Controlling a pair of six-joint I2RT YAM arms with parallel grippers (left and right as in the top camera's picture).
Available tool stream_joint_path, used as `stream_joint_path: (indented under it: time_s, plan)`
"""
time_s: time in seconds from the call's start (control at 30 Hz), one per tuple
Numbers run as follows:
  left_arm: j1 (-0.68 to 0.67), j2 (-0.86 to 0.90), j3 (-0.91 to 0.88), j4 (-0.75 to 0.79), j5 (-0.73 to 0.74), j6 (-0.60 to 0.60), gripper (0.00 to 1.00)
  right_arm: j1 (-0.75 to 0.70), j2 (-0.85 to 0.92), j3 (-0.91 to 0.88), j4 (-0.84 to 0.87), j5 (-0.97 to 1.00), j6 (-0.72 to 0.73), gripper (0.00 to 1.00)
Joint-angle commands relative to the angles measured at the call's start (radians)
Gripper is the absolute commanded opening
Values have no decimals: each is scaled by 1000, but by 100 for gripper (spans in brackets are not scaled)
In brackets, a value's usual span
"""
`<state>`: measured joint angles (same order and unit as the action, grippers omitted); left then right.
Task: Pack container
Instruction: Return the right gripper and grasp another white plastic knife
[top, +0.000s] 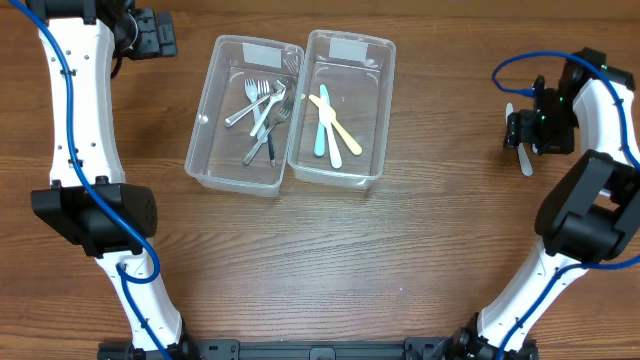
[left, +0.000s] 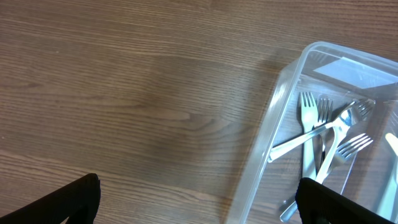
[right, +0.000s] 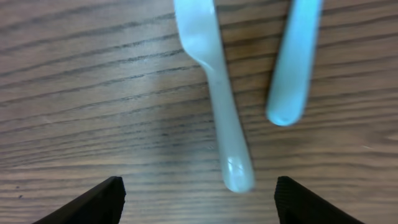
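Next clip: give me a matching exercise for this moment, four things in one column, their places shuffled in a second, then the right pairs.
Things
1. metal forks
2. yellow utensil
3. pale utensil
4. left gripper

Places
A. on the table, below the right gripper
B. in the right container
C. in the left container
D. beside the left container, jaws open

Pairs: 1-C, 2-B, 3-A, 4-D

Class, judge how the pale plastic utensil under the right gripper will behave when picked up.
The pale utensil looks like thin, glossy plastic: probably light, fairly stiff. Lying flat on the table, it may slip when pinched, perhaps nudging the blue utensil beside it.
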<state>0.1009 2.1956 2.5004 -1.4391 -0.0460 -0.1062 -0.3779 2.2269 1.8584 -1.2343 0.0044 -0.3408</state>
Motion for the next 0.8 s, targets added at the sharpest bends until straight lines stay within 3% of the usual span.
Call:
stream_joint_path:
  time_s: [0.0,0.1,0.17,0.77]
  plan:
    - [8,0,8,4,-6,-22,100,1,47,-7,-3,-21,-3,77]
    - [8,0,8,4,-6,-22,100,1,74,-7,-7,-21,0,76]
    - [8,0,8,4,-6,-22,100,1,86,-7,-6,-5,4,68]
    - [8,0,8,4,-6,-22,100,-5,89,-7,15,47,27,67]
